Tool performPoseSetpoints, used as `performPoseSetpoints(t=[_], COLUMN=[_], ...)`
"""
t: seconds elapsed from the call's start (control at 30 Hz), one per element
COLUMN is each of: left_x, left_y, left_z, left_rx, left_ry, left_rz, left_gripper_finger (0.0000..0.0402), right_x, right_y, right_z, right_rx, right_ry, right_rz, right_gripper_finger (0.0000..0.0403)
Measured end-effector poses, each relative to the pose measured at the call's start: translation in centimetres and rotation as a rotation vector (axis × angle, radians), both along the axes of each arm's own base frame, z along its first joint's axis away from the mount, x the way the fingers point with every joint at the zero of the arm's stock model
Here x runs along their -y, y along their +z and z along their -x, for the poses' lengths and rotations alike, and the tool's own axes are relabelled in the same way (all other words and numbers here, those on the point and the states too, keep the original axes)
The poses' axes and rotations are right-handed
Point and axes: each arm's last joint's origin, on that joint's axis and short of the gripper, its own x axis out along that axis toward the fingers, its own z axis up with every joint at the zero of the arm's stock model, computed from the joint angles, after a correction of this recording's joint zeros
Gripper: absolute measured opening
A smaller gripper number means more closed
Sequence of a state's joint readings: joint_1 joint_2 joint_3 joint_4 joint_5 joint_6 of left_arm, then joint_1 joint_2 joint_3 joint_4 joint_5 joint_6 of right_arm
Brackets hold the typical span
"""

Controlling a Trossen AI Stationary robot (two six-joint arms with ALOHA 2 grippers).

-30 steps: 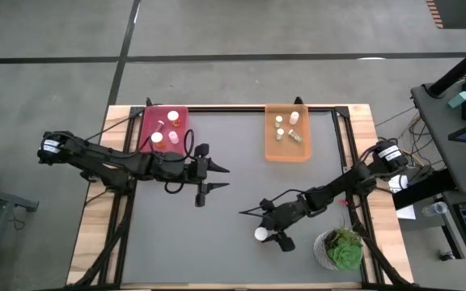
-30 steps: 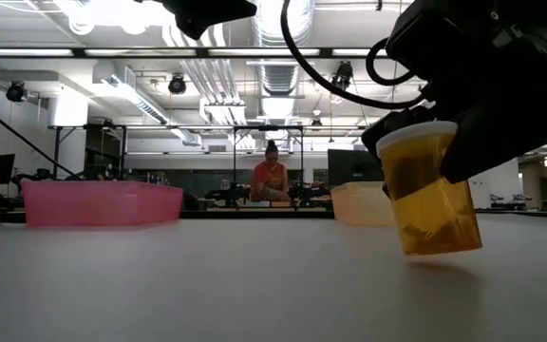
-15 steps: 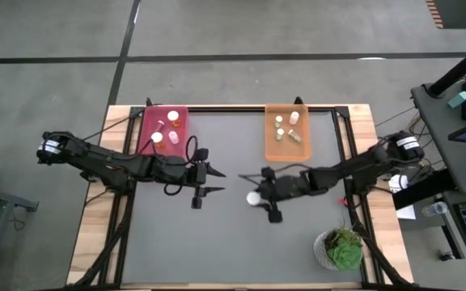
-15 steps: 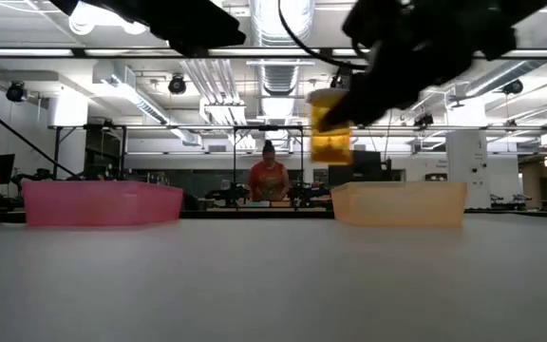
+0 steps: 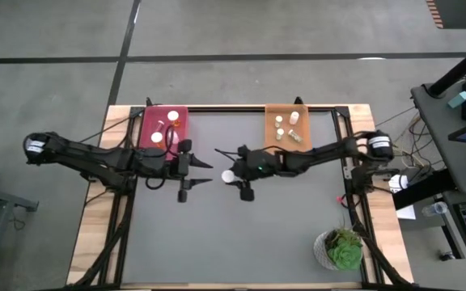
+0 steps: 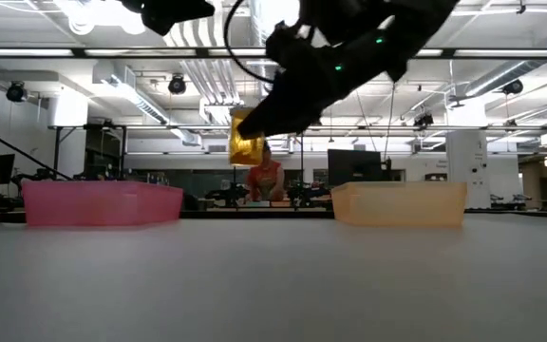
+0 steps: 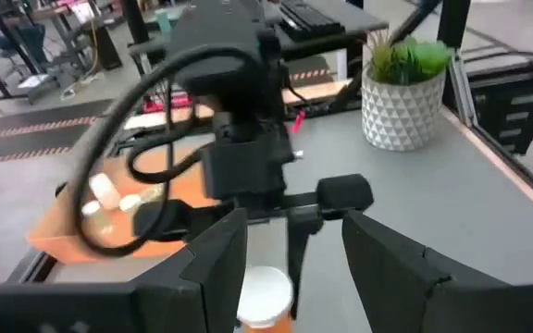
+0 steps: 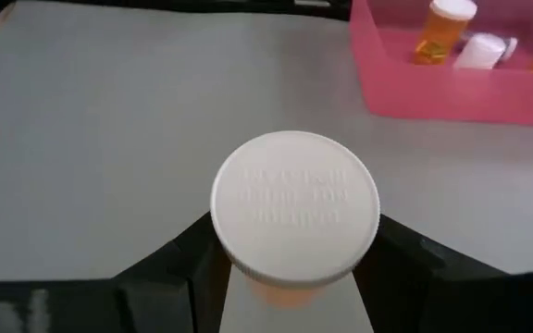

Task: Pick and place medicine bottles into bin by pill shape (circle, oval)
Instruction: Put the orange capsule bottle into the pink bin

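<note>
An amber medicine bottle with a white cap (image 5: pixel 228 175) hangs over the middle of the table, with my right gripper (image 5: pixel 233 171) shut on it. In the low view the bottle (image 6: pixel 246 142) is well above the tabletop. My left gripper (image 5: pixel 204 172) stands open just left of it, its fingers (image 7: pixel 218 264) pointing at the cap (image 7: pixel 265 291) without touching it. More medicine bottles lie in the pink tray (image 5: pixel 181 139) at the far left and in the orange tray (image 5: pixel 286 153) at the far right. My right gripper pinches the bottle's amber body just below the cap (image 8: pixel 290 289) between its two fingers (image 8: pixel 181 270). The fingers come from the table's right, nearly level and slanting a little down. The bottle is lifted clear and tilted, its cap (image 8: pixel 294 205) facing mostly up.
A green plant in a white pot (image 5: pixel 342 248) stands at the near right corner. The pink tray (image 8: pixel 452 88) holds a few bottles and the orange tray (image 7: pixel 63 231) several. The grey tabletop (image 5: pixel 217 242) stretches toward the near edge.
My right gripper has carried the bottle up from the near right of the table, toward the far and left, to the middle, and has tipped closer to level. The bottle is now clear of the table. My left gripper has drawn back a little toward the left edge.
</note>
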State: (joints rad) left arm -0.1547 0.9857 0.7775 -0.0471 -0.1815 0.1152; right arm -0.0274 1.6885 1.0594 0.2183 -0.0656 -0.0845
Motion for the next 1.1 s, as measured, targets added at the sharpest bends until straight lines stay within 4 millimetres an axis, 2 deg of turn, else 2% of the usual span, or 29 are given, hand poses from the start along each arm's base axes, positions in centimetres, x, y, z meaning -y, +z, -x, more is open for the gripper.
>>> performPoseSetpoints(t=[0.33, 0.67, 0.87, 1.1], left_x=[-0.1, -0.2, -0.2, -0.2], left_y=[0.0, 0.2, 0.2, 0.2], left_z=[0.6, 0.8, 1.0, 1.1], left_rx=[-0.027, -0.020, -0.024, -0.024], left_ry=[0.009, 0.009, 0.009, 0.008], left_rz=[-0.010, -0.011, -0.011, -0.012], left_gripper_finger=[0.0164, 0.0164, 0.0164, 0.0164], right_x=[1.7, 2.9, 3.3, 3.4], right_y=[-2.5, -4.6, -5.6, -6.2], right_z=[-5.7, -9.5, -10.5, -10.5], right_rx=[-0.006, -0.001, -0.014, -0.029], right_ry=[0.006, -0.032, -0.047, -0.049], right_rz=[-0.032, -0.068, -0.080, -0.087], right_gripper_finger=[0.0182, 0.0182, 0.0182, 0.0185])
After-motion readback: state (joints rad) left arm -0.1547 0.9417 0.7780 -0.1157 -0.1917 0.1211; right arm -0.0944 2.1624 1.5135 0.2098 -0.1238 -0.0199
